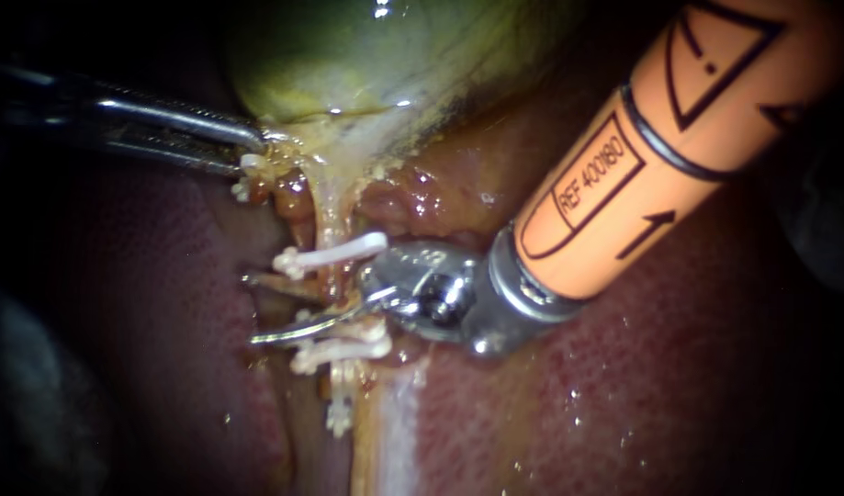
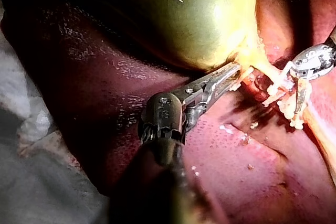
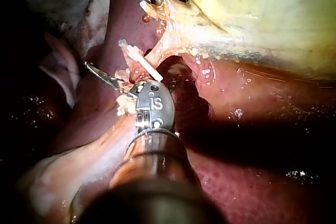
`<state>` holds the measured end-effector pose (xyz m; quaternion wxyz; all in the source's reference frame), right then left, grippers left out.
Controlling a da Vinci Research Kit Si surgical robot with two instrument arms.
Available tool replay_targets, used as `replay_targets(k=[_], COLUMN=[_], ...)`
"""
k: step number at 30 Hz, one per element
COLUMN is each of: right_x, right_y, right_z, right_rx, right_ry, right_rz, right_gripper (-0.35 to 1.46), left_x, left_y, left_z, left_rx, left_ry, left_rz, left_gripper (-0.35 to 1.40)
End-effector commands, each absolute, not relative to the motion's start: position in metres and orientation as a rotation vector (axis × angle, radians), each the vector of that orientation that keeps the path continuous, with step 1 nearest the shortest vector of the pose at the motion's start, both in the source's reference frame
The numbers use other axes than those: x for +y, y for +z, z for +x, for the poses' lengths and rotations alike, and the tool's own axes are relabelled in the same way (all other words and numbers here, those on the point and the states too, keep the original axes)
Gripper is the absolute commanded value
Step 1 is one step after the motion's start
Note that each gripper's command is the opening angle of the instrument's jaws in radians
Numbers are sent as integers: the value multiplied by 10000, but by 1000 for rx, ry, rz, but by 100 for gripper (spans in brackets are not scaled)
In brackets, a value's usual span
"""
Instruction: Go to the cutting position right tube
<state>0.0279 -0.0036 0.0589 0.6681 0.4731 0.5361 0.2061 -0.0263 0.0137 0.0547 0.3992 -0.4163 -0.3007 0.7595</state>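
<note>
Pale yellow tube (image 1: 333, 213) runs from the green gallbladder (image 1: 366, 55) down across the dark red liver (image 1: 669, 395). The right instrument (image 1: 256, 308), the nearer one, straddles it crosswise between white clips (image 1: 334, 253), blades parted. The left instrument (image 1: 254, 147) clamps the gallbladder's neck.

The gallbladder (image 1: 366, 55) is smooth, wet and glossy, with bright glints on its taut skin. The liver (image 1: 697, 386) is moist too, but finely grained, with a duller sheen. The tube (image 1: 328, 216) looks slick and stringy. The clips (image 1: 334, 253) are white, matt and plastic-looking. The left instrument (image 1: 252, 152) is polished bare metal. The right instrument (image 1: 254, 308) has a shiny metal tip and wrist and a smooth, matt orange shaft. A pale sheet (image 2: 23, 129) beside the liver looks like matt cloth.
</note>
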Motion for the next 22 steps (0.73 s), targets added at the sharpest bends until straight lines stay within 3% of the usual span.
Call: replay_targets(k=[1,7,22], right_x=[-35,-33,-33], right_y=[585,569,570], right_z=[279,281,282], right_rx=[1212,1221,1220], right_ry=[465,468,464], right_rz=[1073,1086,1090], right_gripper=[135,134,132], left_x=[137,137,138], left_y=[546,546,546], left_z=[-263,-263,-263], left_rx=[-762,-762,-763], left_ry=[1923,1923,1922], left_rz=[-1054,-1054,-1054], left_gripper=[-35,-35,-35])
